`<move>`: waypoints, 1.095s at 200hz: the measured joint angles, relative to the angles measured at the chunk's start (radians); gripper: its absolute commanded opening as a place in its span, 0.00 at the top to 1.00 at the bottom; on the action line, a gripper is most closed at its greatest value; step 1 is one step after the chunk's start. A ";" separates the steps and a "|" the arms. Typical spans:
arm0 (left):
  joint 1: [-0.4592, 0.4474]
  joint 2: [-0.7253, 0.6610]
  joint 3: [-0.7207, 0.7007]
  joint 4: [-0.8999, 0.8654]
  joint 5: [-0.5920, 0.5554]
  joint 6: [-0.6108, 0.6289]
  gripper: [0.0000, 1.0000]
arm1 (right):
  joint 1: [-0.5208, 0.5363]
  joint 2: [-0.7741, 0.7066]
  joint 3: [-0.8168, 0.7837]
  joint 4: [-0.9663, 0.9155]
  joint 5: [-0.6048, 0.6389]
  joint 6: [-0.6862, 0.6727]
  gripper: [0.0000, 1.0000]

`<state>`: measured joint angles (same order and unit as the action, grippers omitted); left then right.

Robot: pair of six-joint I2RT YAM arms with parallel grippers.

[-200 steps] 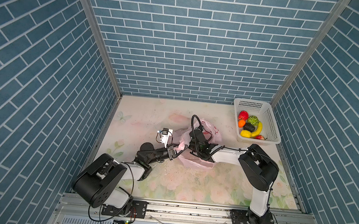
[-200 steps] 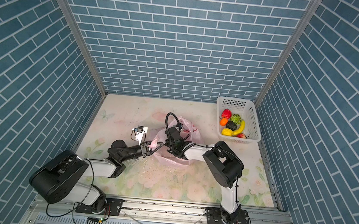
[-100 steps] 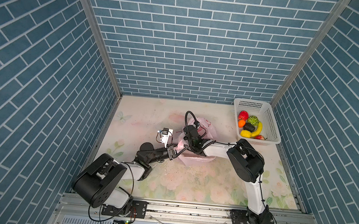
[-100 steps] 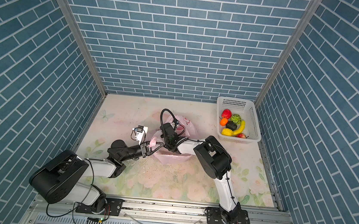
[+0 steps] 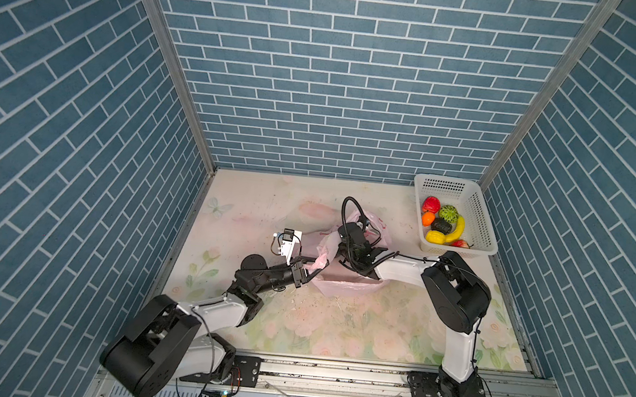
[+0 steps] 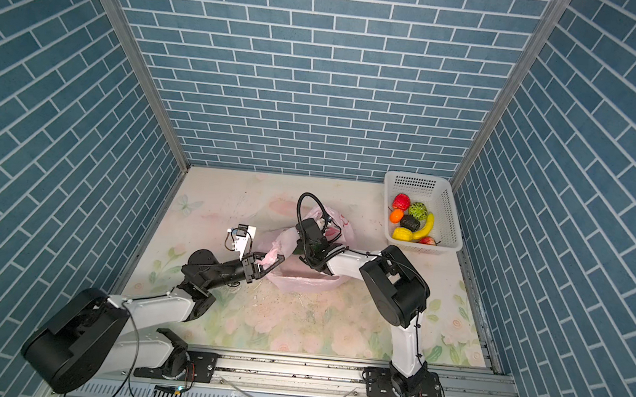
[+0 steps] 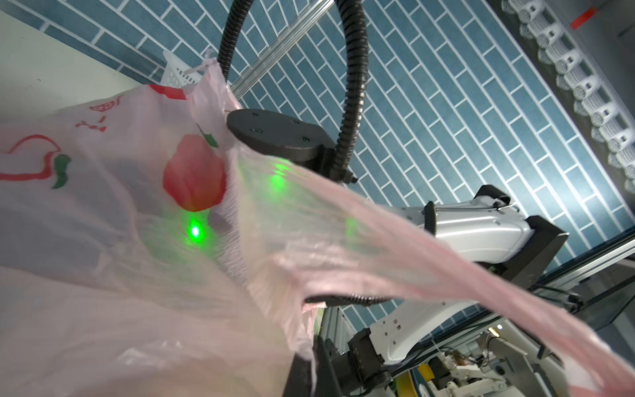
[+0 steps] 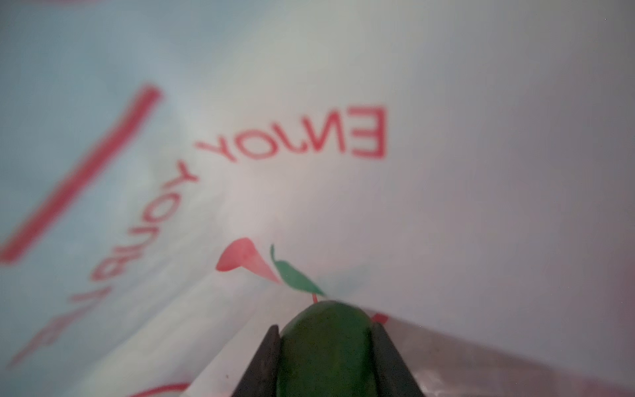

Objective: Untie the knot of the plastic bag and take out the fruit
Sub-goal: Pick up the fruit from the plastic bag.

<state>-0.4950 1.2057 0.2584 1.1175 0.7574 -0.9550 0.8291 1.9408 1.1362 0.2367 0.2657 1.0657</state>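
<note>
Because the plastic bag (image 5: 343,286) is thin, limp film, it gives no support of its own and will likely follow whatever drags on it. It lies on the tabletop (image 5: 268,202) between the two arms. The left claw (image 5: 311,274) is clenched on a bunched strip of the bag's rim and holds that edge up off the tabletop. That is a sensible place to take it, since gathered film bears a pull better than a single sheet, though it looks slick and could slide free.

No knot can be made out in any view. As the right arm reaches inside the bag, I judge it already undone.

In the right wrist view the right claw (image 8: 325,326) sits within the bag, its two fingers (image 8: 263,364) pressed against the flanks of a green fruit (image 8: 326,357), so it is grasping that piece. The piece looks smooth, glossy and rounded, and is probably hard and light, so it may squirt out from flat fingers. A hold across its middle, as here, seems safest, with a slow withdrawal so the film does not cling and snag.

Other fruit (image 5: 441,227) lies in the white basket (image 5: 479,223) at the tabletop's far right corner, well apart from the bag.
</note>
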 measured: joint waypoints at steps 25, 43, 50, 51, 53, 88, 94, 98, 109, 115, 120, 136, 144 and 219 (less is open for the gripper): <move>0.000 -0.082 0.017 -0.162 -0.010 0.074 1.00 | -0.004 -0.069 -0.049 -0.021 0.006 0.002 0.96; 0.000 -0.108 0.022 -0.250 -0.021 0.117 1.00 | -0.004 -0.110 -0.084 -0.031 0.005 0.003 0.96; 0.000 -0.111 0.023 -0.280 -0.027 0.130 1.00 | -0.004 -0.123 -0.095 -0.035 0.004 0.003 0.96; 0.000 -0.112 0.023 -0.283 -0.029 0.132 1.00 | -0.004 -0.125 -0.098 -0.035 0.003 0.003 0.96; 0.000 -0.112 0.023 -0.293 -0.030 0.136 1.00 | -0.004 -0.127 -0.100 -0.036 0.003 0.003 0.96; 0.000 -0.116 0.039 -0.411 -0.080 0.192 1.00 | 0.000 -0.175 -0.127 -0.060 -0.019 0.003 0.96; 0.000 -0.118 0.044 -0.427 -0.089 0.202 1.00 | 0.002 -0.187 -0.132 -0.066 -0.022 0.003 0.96; 0.000 -0.121 0.048 -0.437 -0.096 0.208 1.00 | 0.002 -0.195 -0.135 -0.070 -0.024 0.003 0.96; 0.000 -0.130 0.060 -0.462 -0.116 0.222 1.00 | 0.006 -0.216 -0.143 -0.082 -0.031 0.003 0.96; 0.000 -0.134 0.066 -0.471 -0.126 0.229 1.00 | 0.009 -0.229 -0.150 -0.091 -0.035 0.002 0.96; 0.000 -0.137 0.071 -0.476 -0.135 0.234 1.00 | 0.012 -0.238 -0.153 -0.098 -0.037 0.001 0.96; 0.000 -0.142 0.086 -0.498 -0.160 0.250 1.00 | 0.024 -0.271 -0.163 -0.122 -0.051 -0.006 0.96; 0.000 -0.142 0.093 -0.510 -0.170 0.257 1.00 | 0.030 -0.283 -0.163 -0.137 -0.054 -0.017 0.96; 0.000 -0.137 0.145 -0.625 -0.238 0.302 1.00 | 0.065 -0.333 -0.106 -0.335 -0.048 -0.201 0.97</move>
<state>-0.4950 1.0691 0.4034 0.4923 0.5190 -0.6533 0.8940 1.6077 1.0302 -0.0982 0.2176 0.8650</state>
